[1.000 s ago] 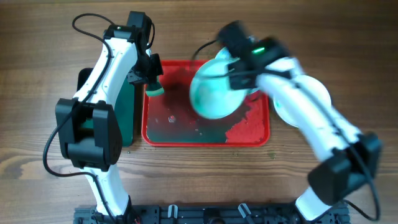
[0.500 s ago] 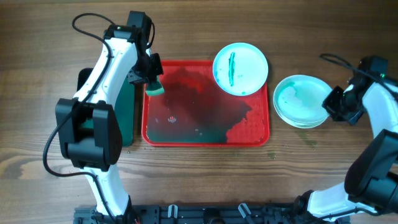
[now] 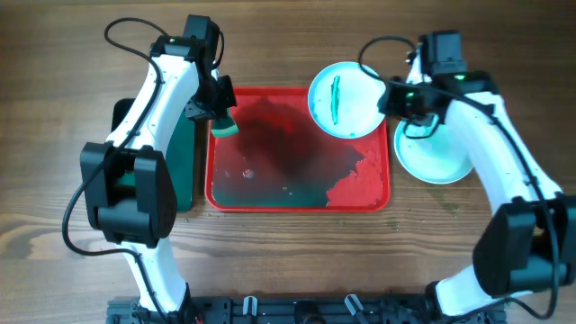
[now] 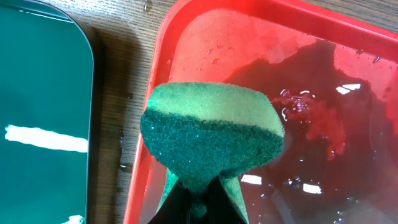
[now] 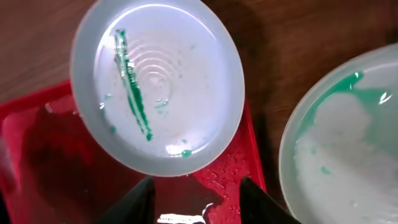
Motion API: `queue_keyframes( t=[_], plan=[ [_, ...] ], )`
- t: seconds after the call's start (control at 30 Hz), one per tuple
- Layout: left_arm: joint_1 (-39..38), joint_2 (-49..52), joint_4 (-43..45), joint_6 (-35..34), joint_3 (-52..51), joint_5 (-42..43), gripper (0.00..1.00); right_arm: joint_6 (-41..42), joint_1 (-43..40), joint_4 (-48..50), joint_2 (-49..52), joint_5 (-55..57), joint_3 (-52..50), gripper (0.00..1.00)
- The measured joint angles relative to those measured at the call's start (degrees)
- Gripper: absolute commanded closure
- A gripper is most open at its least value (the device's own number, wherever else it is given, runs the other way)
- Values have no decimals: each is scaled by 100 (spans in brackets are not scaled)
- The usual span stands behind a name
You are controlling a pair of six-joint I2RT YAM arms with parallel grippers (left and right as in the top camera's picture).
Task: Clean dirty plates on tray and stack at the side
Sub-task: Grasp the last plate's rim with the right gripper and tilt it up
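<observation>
L gripper (image 4: pixel 198 198): jaws pinching green sponge (image 4: pixel 211 134) over red tray (image 4: pixel 217 50) edge, ready to scrub. R gripper (image 5: pixel 200 198): jaws spread, empty. Green-streaked plate (image 5: pixel 155 87) just ahead on tray corner, prob. next; smeared plate (image 5: pixel 348 155) alongside on surface.

The tray (image 3: pixel 270 184) sits in the middle of the table (image 3: pixel 54 90), with a smaller tray (image 3: pixel 186 153) just beside it on the left. One plate (image 3: pixel 348 99) rests on the tray's far right corner, overhanging the rim. A second plate (image 3: pixel 436 162) lies on the table just right of the tray. A sponge (image 3: pixel 224 128) hangs over the tray's far left corner.
</observation>
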Motion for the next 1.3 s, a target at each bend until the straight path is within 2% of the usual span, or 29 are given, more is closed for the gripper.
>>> queue_keyframes(
  t=[0.13,0.23,0.3,0.47,0.57,0.63,0.67,0.7,0.8,0.97,1.0,1.07,1.1,1.17,1.27,1.3],
  plan=[
    [0,0,0,0,0,0,95,691,481,83,669,535,-9,59],
    [0,0,-2,0,0,0,95,852,544,63,1158,752,-61,69],
    [0,0,-4,0,0,0,94,833,544,63,1604,734,-48,70],
    [0,0,-26,0,0,0,94,177,782,-341,1604,382,-42,76],
    [0,0,-24,0,0,0,94,-229,1204,-868,1604,129,-46,70],
    [0,0,-22,0,0,0,94,-483,1357,-962,1576,55,-50,62],
    [0,0,-22,0,0,0,94,-691,1384,-925,1521,26,-63,49],
    [0,0,-24,0,0,0,94,-968,1379,-763,1399,46,-66,44],
    [0,0,-24,0,0,0,95,-1598,1379,160,1290,459,-70,38],
    [0,0,-17,0,0,0,95,-2581,1379,1504,1427,643,-68,38],
    [0,0,-17,0,0,0,95,-2693,1379,1690,1572,649,-68,41],
    [0,0,-17,0,0,0,96,-2798,1379,2002,1801,671,-70,58],
    [0,0,-17,0,0,0,96,-2820,1379,2079,1867,669,-70,64],
    [0,0,-17,0,0,0,96,-2835,1357,2186,1882,693,-70,94],
    [0,0,-17,0,0,0,96,-2444,1357,1899,1864,619,7,95],
    [0,0,-20,0,0,-2,96,-2028,1357,1353,1864,459,122,96]
  ],
)
